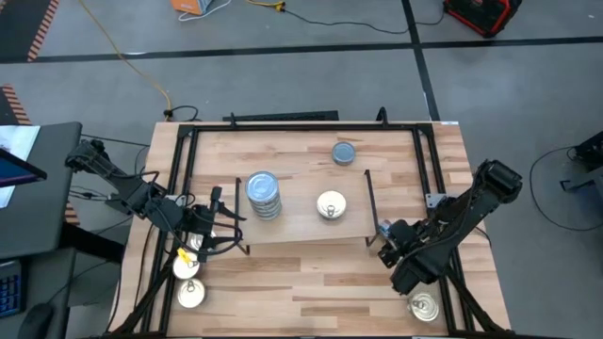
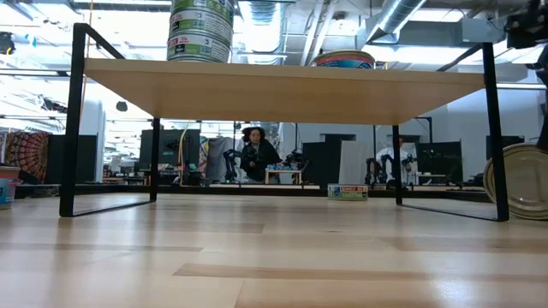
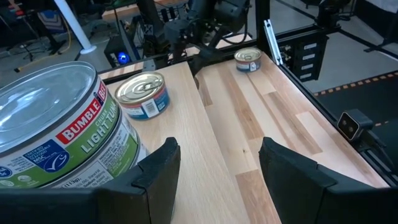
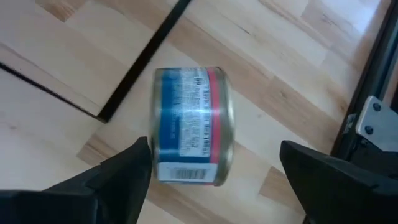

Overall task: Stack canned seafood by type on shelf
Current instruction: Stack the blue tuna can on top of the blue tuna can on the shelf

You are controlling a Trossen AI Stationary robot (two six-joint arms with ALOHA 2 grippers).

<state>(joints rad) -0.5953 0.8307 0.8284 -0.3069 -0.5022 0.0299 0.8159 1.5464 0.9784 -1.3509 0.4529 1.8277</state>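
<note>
My right gripper gapes wide, holding nothing, above a blue tin lying on its side beside the shelf's leg.

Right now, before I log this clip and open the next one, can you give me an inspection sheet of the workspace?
Surface: wooden table; the shelf stands mid-table.
Job's things: a stack of blue-grey tins and one gold-lidded tin on the shelf; a lone blue-grey tin on the table behind it; left-hand tins and a right-hand tin on the table; one tin on its edge.
Clutter: nothing seen.
Grippers: left gripper, fingers open and empty, beside the stack; right gripper, fingers open either side of the tin on its edge.
Cables: yellow cable on the floor.
Surroundings: seated person far behind; red case.
</note>
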